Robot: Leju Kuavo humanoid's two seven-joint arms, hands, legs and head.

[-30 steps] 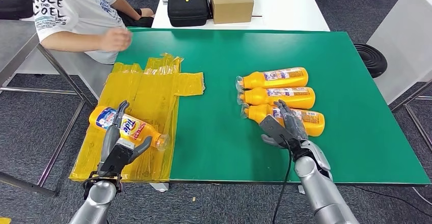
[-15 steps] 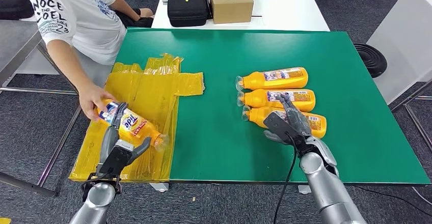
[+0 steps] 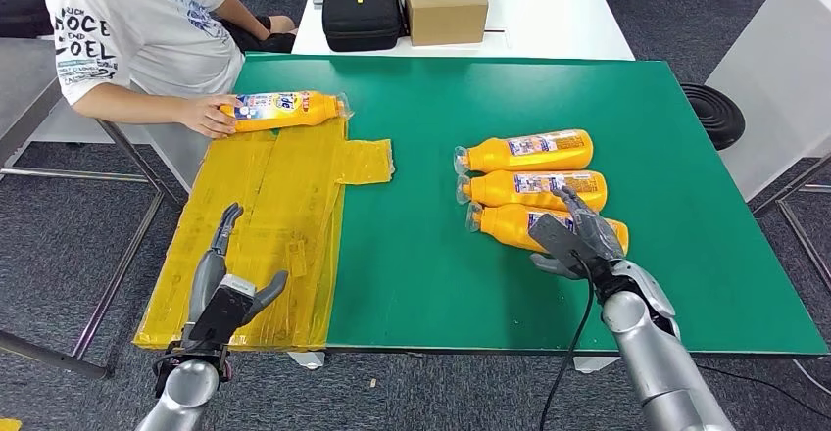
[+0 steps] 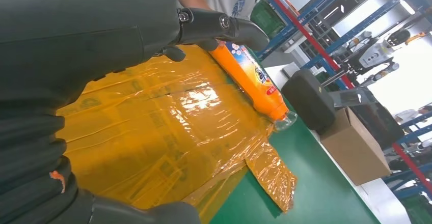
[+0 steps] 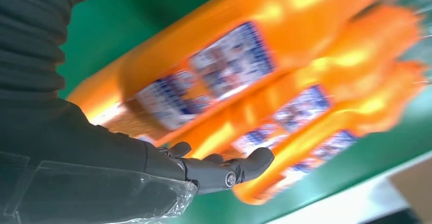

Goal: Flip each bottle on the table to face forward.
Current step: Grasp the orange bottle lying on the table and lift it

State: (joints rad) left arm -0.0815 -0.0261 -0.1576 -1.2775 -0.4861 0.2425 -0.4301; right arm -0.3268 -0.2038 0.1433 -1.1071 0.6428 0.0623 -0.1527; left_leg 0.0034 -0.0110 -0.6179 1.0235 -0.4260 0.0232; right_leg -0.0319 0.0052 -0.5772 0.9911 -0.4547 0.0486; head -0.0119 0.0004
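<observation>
Three orange bottles lie side by side on the right of the green table [image 3: 431, 255], caps to the left: the far one [image 3: 529, 147], the middle one [image 3: 534, 188] and the nearest one [image 3: 510, 222]. My right hand [image 3: 576, 235] lies flat over the nearest bottle's label end, fingers [image 5: 224, 170] stretched out and not closed around it. My left hand [image 3: 223, 292] hovers open over the yellow film [image 3: 274, 215], holding nothing. A fourth orange bottle [image 3: 289, 108] with a blue label lies at the film's far edge, its base held by a person's hand [image 3: 208, 115]; it also appears as the bottle [image 4: 249, 79] beyond my left fingers.
A person in a white shirt [image 3: 137, 20] sits at the table's far left corner. A black case [image 3: 361, 10] and a cardboard box [image 3: 446, 2] stand on the white table behind. A metal table frame [image 3: 127, 147] runs along the left.
The person took the blue-labelled bottle from under my left hand and carried it to the film's far edge. My right hand slid right along the nearest bottle.
</observation>
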